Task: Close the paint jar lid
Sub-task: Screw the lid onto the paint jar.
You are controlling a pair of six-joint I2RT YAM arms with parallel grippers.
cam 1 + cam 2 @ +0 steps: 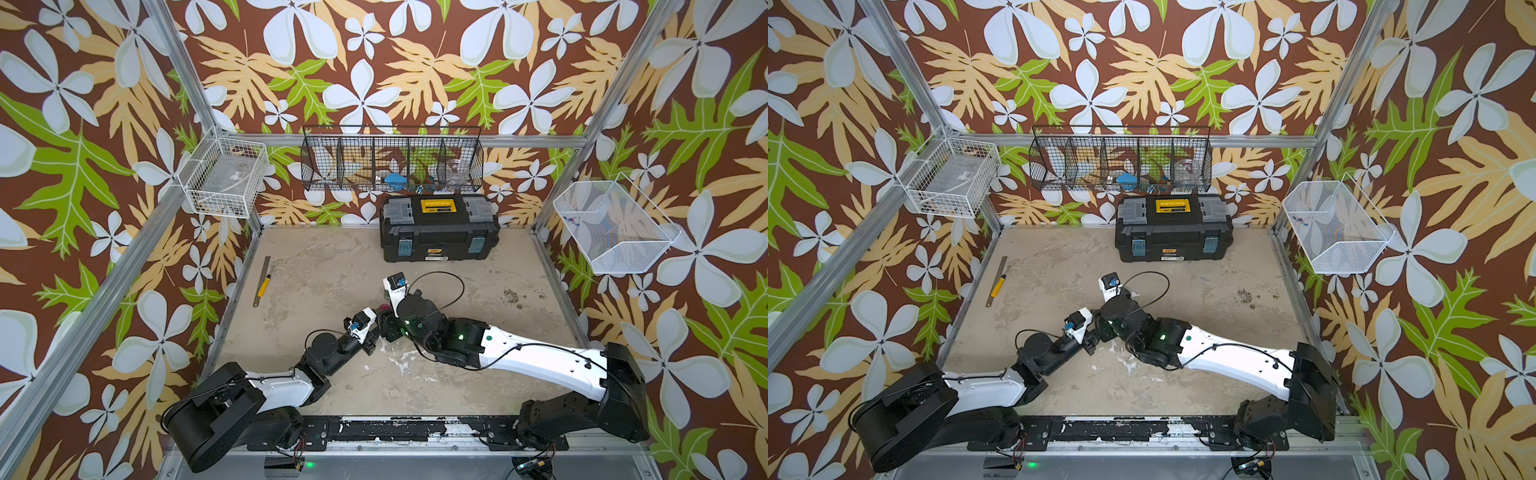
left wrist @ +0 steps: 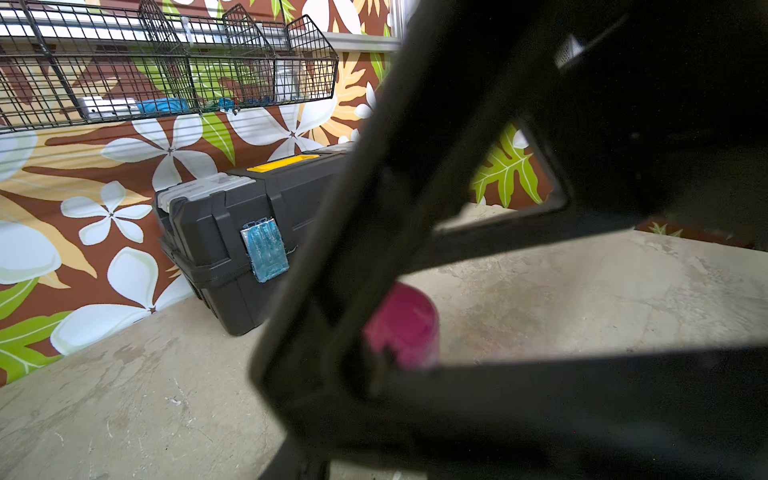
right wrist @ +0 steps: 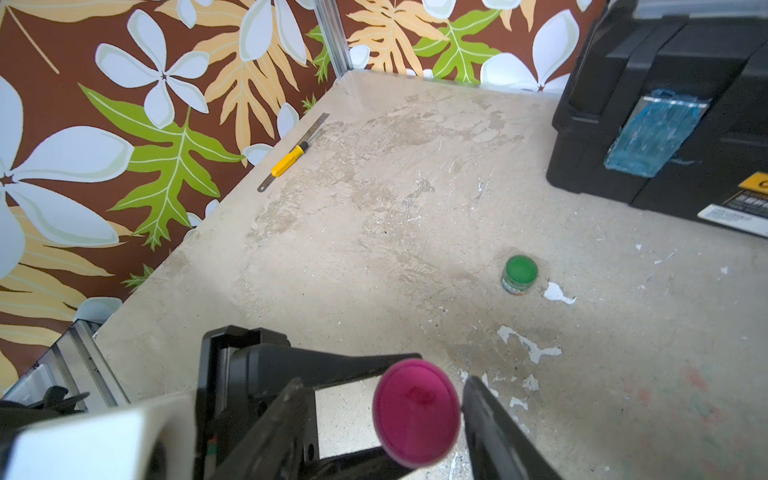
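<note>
Left end effector (image 1: pixel 380 320) clamps the paint jar (image 3: pixel 417 417); right end effector (image 3: pixel 380 390) straddles it, apart.

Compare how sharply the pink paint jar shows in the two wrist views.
Left wrist view: pink paint jar soft, out of focus, partly hidden by dark, blurred gripper fingers near the lens. Right wrist view: its lid fairly crisp, evenly lit; green jar beyond also sharp.

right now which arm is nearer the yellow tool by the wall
Left. The left arm reaches in on the same side as the yellow tool; the right arm comes from the opposite side, beyond the pink jar.
</note>
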